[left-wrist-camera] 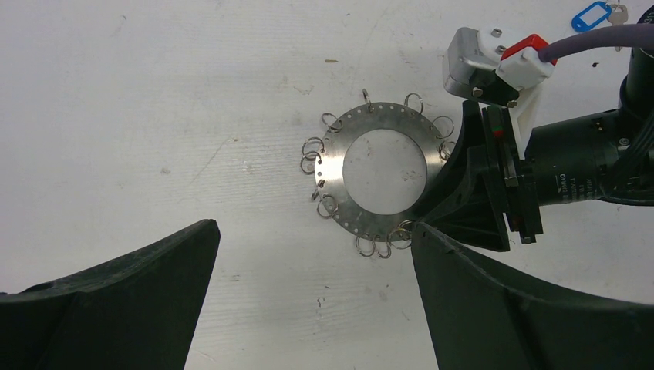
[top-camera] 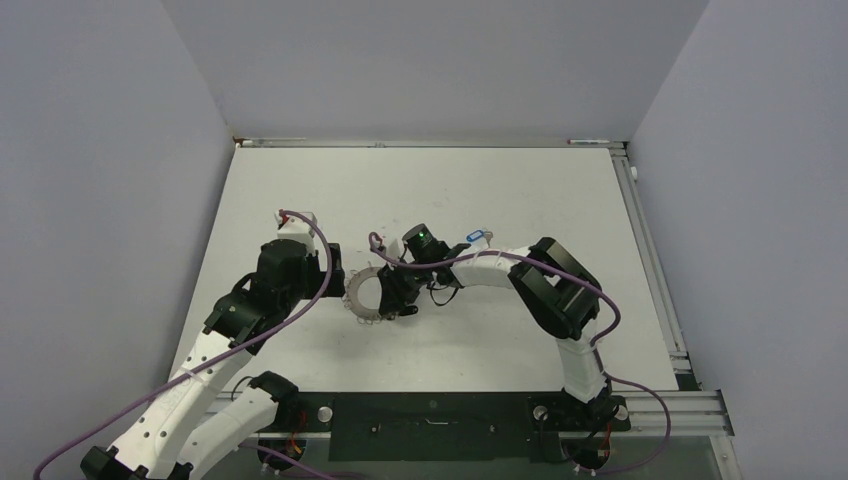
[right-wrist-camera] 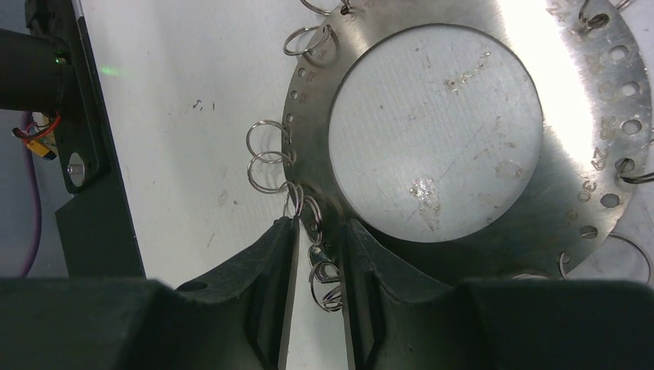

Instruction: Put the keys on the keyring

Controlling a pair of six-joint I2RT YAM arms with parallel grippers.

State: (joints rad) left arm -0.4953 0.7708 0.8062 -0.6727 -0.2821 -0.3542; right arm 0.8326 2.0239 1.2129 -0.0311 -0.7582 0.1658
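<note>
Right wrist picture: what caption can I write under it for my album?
The right gripper straddles the rim of the keyring, right among its little wire loops.

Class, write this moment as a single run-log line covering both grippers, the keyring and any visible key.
left gripper: open, facing keyring | right gripper: narrow gap astride rim loops, grip unclear | blue-tagged key: on table, off keyring

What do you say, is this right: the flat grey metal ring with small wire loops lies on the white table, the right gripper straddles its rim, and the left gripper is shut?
Not quite: the left gripper is wide open, as the left wrist view shows. The flat grey metal ring does lie on the white table, and the right gripper straddles its rim.
</note>
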